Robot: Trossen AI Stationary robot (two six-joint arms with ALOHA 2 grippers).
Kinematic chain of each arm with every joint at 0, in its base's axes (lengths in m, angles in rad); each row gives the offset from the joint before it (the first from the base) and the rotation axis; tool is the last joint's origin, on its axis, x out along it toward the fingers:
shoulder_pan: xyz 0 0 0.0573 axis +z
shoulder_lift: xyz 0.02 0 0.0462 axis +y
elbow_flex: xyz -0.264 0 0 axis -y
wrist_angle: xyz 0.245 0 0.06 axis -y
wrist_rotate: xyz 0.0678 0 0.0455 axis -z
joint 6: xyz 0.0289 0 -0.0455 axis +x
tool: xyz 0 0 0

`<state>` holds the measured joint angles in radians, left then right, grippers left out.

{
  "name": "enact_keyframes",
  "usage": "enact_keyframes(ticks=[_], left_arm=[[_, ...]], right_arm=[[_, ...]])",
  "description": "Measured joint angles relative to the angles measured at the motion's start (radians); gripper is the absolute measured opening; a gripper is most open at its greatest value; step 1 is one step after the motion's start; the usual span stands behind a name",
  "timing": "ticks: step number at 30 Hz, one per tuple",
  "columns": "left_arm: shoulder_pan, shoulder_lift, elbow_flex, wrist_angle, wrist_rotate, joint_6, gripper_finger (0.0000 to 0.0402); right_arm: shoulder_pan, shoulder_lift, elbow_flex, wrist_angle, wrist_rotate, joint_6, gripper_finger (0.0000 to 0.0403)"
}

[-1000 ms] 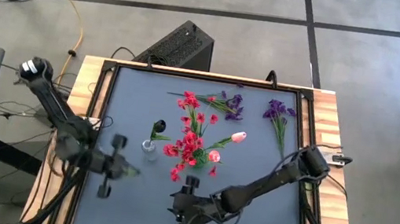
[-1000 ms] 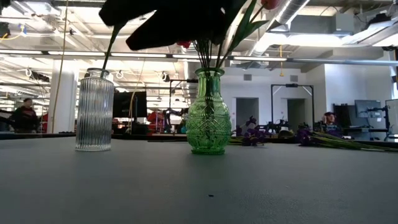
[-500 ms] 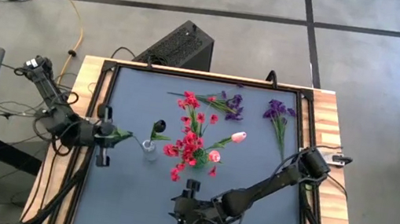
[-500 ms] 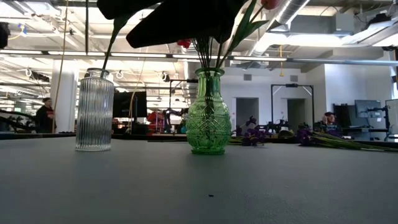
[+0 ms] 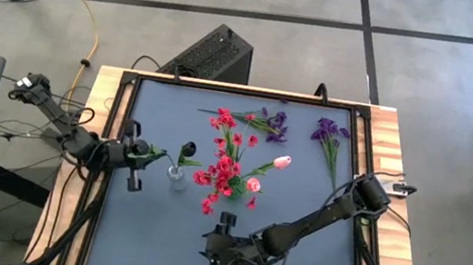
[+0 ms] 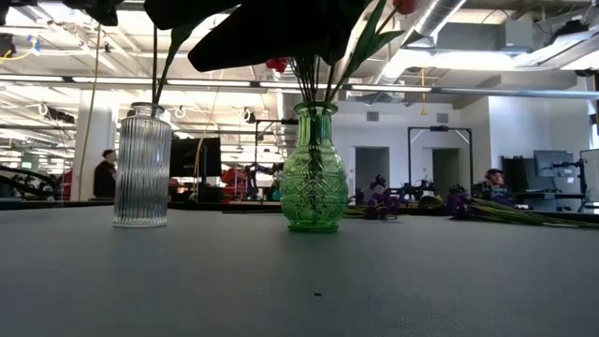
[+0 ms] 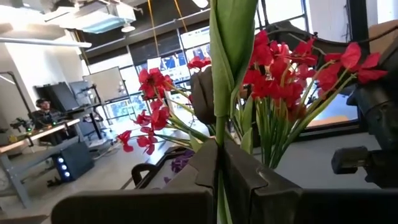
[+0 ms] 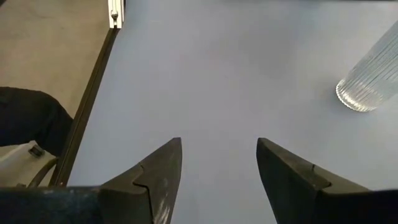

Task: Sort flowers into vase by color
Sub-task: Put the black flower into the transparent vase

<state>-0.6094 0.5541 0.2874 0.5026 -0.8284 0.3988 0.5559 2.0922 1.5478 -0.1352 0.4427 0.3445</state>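
Observation:
My left gripper is level, shut on a green-stemmed flower, just left of the clear ribbed vase. That vase holds a dark tulip. A dark bloom shows behind the held leaf; whose it is I cannot tell. The green vase holds red flowers and pink tulips. Purple flowers lie on the table at the far right. My right gripper waits open above the table's near edge. My left gripper pinches the thin green stem between its two fingers, below the long leaf. The fingers come level from the table's left, and the stem runs on past their tips toward the clear vase. The flower is lifted clear of the table.
More purple and red flowers lie at the far middle of the table. A black box stands on the floor behind the table. Bare table top spreads in front of my right gripper, with the clear vase beyond it.
My left gripper has carried the green stem from lower near the table's front toward the far edge, swinging out to the left edge and back in beside the clear vase. It has stayed shut on the stem. The right arm has kept still.

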Motion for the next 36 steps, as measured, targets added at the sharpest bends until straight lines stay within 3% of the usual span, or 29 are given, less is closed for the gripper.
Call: enact_keyframes(ticks=[16, 22, 28, 36], left_arm=[[0.005, 0.000, 0.000, -0.204, 0.045, -0.212, 0.0013], [0.005, 0.000, 0.001, -0.242, 0.048, -0.228, 0.0067], [0.011, -0.001, 0.050, -0.471, 0.054, -0.448, 0.0137], [0.081, 0.000, 0.147, -0.831, 0.264, -0.749, 0.0205]], right_arm=[[0.003, 0.000, 0.000, -0.006, 0.000, 0.008, 0.0234], [0.013, -0.009, 0.000, -0.124, -0.013, 0.073, 0.0234], [0.022, -0.066, 0.000, -0.362, -0.026, 0.197, 0.0234], [0.034, -0.119, 0.000, -0.630, -0.026, 0.309, 0.0234]])
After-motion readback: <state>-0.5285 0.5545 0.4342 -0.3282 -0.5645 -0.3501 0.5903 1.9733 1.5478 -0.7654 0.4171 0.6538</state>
